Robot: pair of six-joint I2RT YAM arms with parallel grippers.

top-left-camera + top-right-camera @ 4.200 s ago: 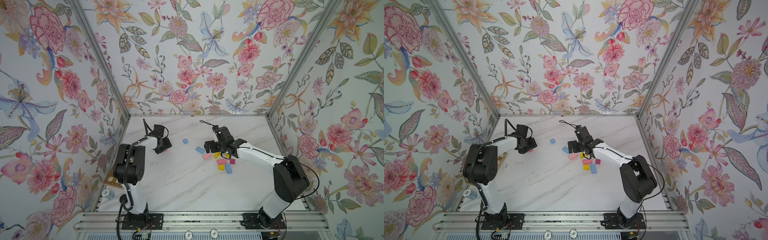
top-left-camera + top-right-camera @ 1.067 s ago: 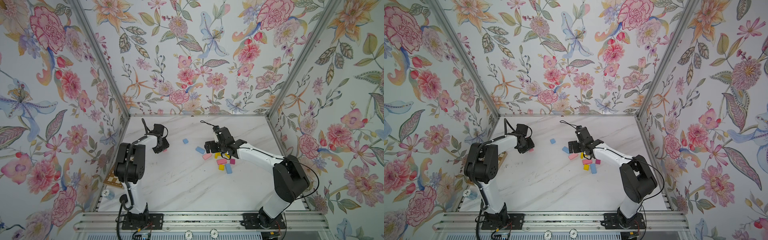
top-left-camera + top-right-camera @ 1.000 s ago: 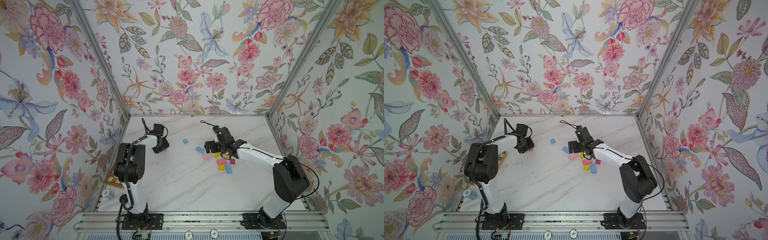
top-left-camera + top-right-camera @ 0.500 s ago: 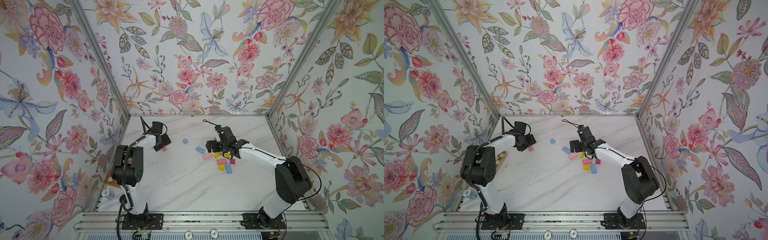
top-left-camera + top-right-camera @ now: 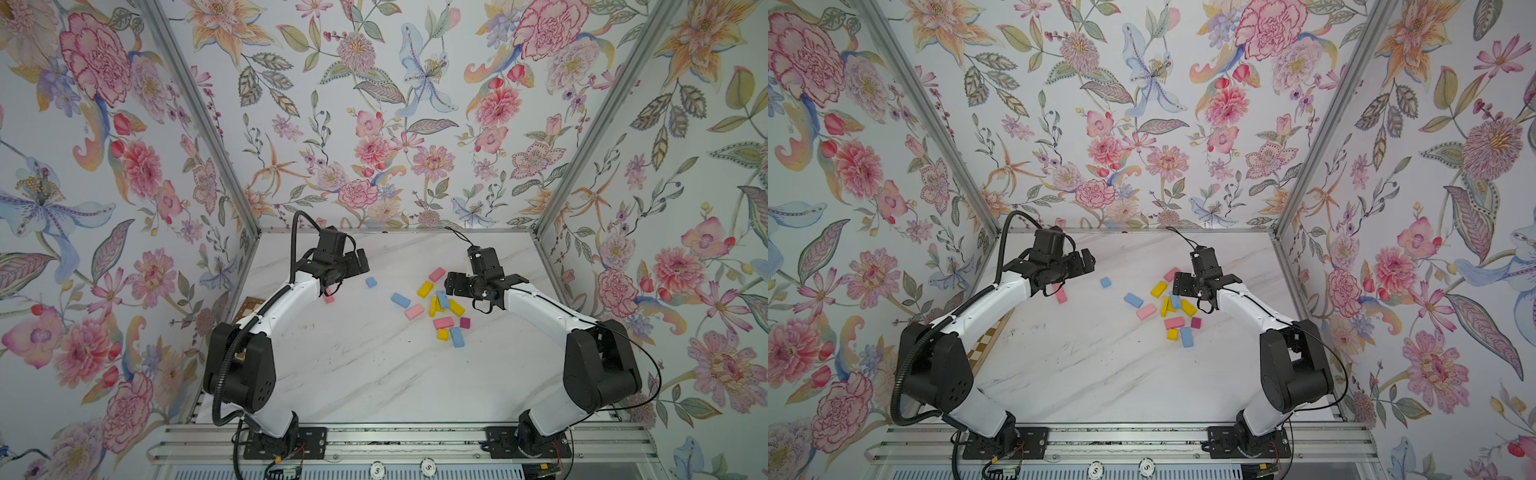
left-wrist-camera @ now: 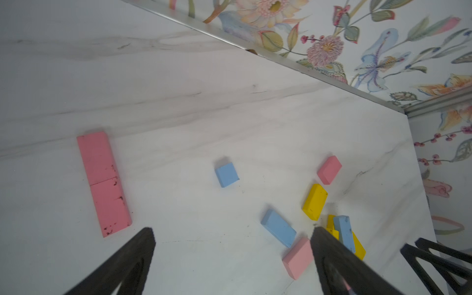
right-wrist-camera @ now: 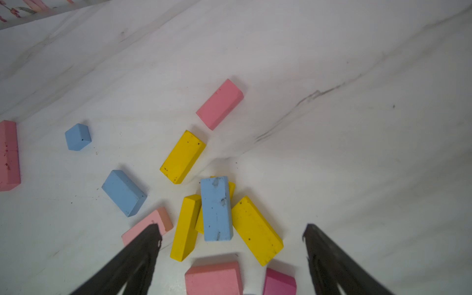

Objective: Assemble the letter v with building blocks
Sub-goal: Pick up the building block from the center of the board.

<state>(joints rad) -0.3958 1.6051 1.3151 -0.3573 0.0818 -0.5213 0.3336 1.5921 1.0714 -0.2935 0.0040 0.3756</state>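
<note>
Two pink building blocks (image 6: 103, 182) lie end to end in a short line on the marble table; in both top views they show as a pink strip (image 5: 328, 297) (image 5: 1061, 294) under the left wrist. My left gripper (image 5: 357, 268) (image 6: 233, 231) hovers open and empty past them. A small blue square (image 5: 371, 282) lies alone. Further right sit several loose blocks, among them a blue oblong (image 7: 216, 208) resting on yellow ones and a magenta square (image 7: 279, 283). My right gripper (image 5: 451, 284) (image 7: 231, 227) hangs open above this pile, holding nothing.
A brown-and-cream checkered board (image 5: 249, 305) pokes out at the table's left edge behind the left arm. Flowered walls (image 5: 374, 124) close the table in at the back and both sides. Bare marble (image 5: 374, 374) stretches toward the front rail.
My left gripper has opened, let go of the pink block and risen away toward the back right. My right gripper has drawn back to the right, off the left side of the pile.
</note>
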